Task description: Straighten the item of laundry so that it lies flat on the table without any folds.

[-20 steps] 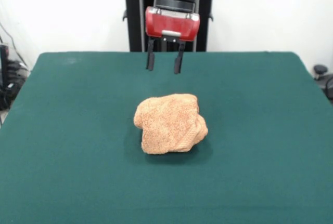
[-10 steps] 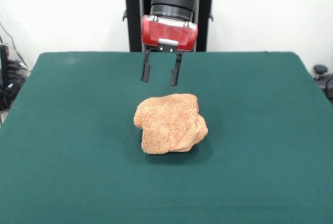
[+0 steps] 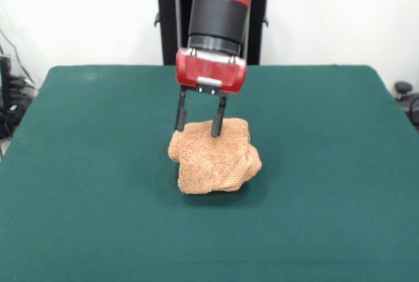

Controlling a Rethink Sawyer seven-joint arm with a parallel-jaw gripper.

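Where towel (image 3: 213,158) bunches, parted pincer (image 3: 198,126) above (table (image 3: 78,164))

Red and black arm (image 3: 218,7) entering from twelve o'clock, wrist tilted, red end effector (image 3: 199,126) pointing down at a slant, two dark fingers (image 3: 181,113) spread apart

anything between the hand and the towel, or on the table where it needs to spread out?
Nothing visible. The open hand is right at the top far edge of the bunched towel, and the table around it shows only bare green cloth.
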